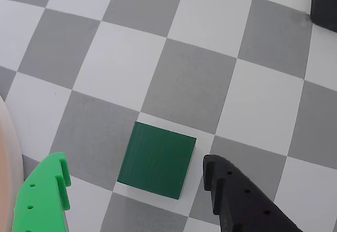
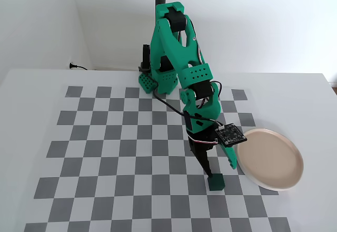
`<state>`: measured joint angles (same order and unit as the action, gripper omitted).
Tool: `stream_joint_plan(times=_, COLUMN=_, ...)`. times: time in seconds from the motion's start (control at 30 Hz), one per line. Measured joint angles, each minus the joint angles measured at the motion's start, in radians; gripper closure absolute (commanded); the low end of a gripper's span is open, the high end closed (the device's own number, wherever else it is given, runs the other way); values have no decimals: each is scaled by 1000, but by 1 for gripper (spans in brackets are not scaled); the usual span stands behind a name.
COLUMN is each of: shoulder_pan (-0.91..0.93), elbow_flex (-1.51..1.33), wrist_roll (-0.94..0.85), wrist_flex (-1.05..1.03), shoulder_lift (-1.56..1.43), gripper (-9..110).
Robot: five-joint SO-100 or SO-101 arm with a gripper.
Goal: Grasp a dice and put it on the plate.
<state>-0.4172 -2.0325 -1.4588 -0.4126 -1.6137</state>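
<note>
Here, operator, is what you have in view.

Dice count: you have one dice, a dark green cube with plain faces; the fixed view shows the same one.

Dice position: you see it lying flat on the checkerboard mat, across the edge between a white square and grey ones in the wrist view. It is near the plate but apart from it, to the plate's left in the fixed view.

Plate count: you have one plate, pale pinkish-beige with a cream rim. It overlaps the mat's right edge in the fixed view; in the wrist view only a sliver shows at the left edge.

Gripper: your gripper is partly open, with two fingers, one bright green and one black. The dice sits between them, the black finger just beside it and the green one farther off; you cannot tell if either touches. It holds nothing.

Arm count: you have one green arm, bent down over the mat on the white counter.

Other: one dark object shows at the top right of the wrist view; you cannot tell what it is.
</note>
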Motion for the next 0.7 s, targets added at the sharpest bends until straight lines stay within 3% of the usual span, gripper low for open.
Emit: stream_joint_plan(times=0.7, shoulder_pan=0, elbow_flex=25, wrist_roll=15, wrist_flex=29, shoulder_lift=38, gripper=79)
